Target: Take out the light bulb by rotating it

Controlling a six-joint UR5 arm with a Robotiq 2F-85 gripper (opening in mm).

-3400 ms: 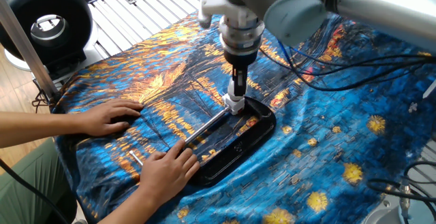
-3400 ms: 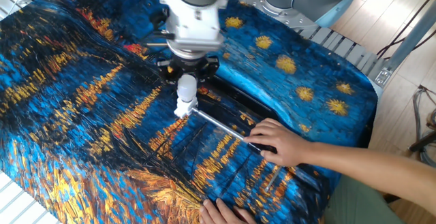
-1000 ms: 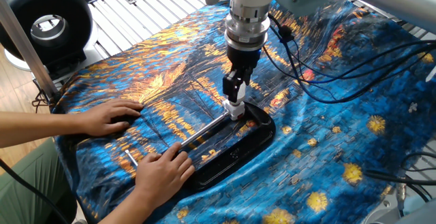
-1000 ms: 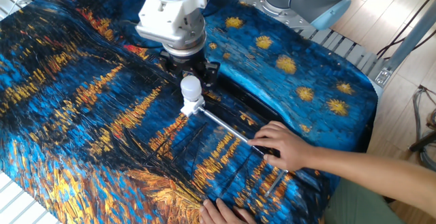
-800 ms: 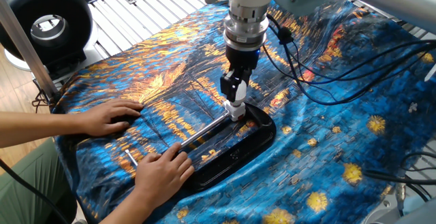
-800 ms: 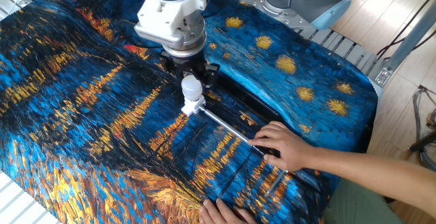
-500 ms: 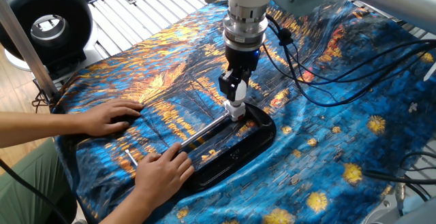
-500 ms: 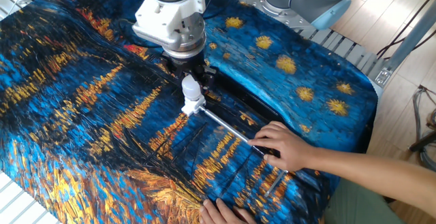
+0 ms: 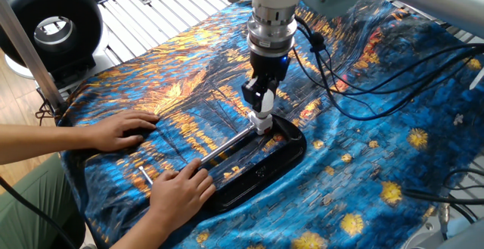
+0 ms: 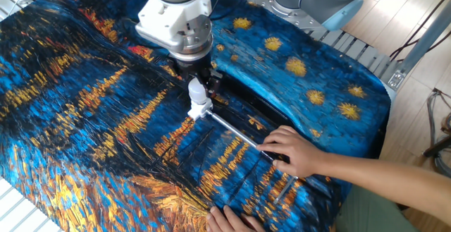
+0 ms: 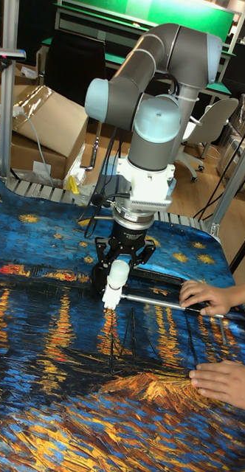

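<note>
The light bulb (image 10: 196, 88), small and frosted white, stands upright in a white cube socket (image 10: 199, 108) at the end of a metal rod (image 10: 232, 132). My gripper (image 10: 198, 87) comes straight down over it, its black fingers closed against the globe's sides. In the tall fixed view the light bulb (image 11: 118, 271) shows between the fingers of the gripper (image 11: 119, 269), above the socket (image 11: 110, 293). In one fixed view the gripper (image 9: 261, 104) hides most of the bulb, and the socket (image 9: 261, 122) sits just below it.
A person's hands (image 9: 181, 188) (image 9: 121, 132) press on the rod (image 9: 227, 144) and the patterned blue cloth. A black tray (image 9: 291, 147) lies under the socket. Cables (image 9: 363, 90) hang behind the arm. A black ring-shaped device (image 9: 49, 26) stands at the far left.
My wrist has turned about the bulb's axis, swinging the fingers round while they stay at the globe. The socket, rod and hands have barely shifted.
</note>
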